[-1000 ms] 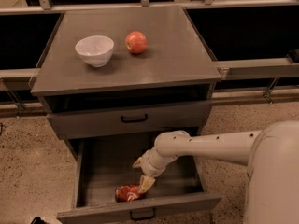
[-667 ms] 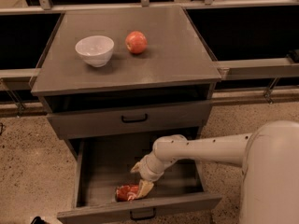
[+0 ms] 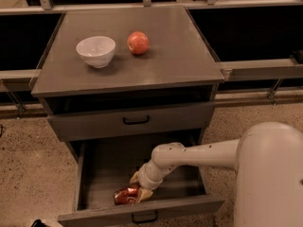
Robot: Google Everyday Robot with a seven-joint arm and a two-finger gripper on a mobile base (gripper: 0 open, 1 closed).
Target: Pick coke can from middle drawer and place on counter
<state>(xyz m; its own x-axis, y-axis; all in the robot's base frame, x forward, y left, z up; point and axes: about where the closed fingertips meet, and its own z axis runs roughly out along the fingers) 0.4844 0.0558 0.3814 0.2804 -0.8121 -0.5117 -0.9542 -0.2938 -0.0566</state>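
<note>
Gripper (image 3: 140,187) low inside open middle drawer (image 3: 189,206), fingers astride coke can (image 3: 124,196) lying near front wall, seemingly clamped on it. Bowl (image 3: 96,51), apple (image 3: 138,42) on counter (image 3: 180,56).

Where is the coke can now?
Camera view, bottom centre: the coke can lies in the open middle drawer by its front wall, with the tool beside it.

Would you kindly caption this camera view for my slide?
Robot hand in the open middle drawer, at the coke can near its front; bowl and apple on the counter.
</note>
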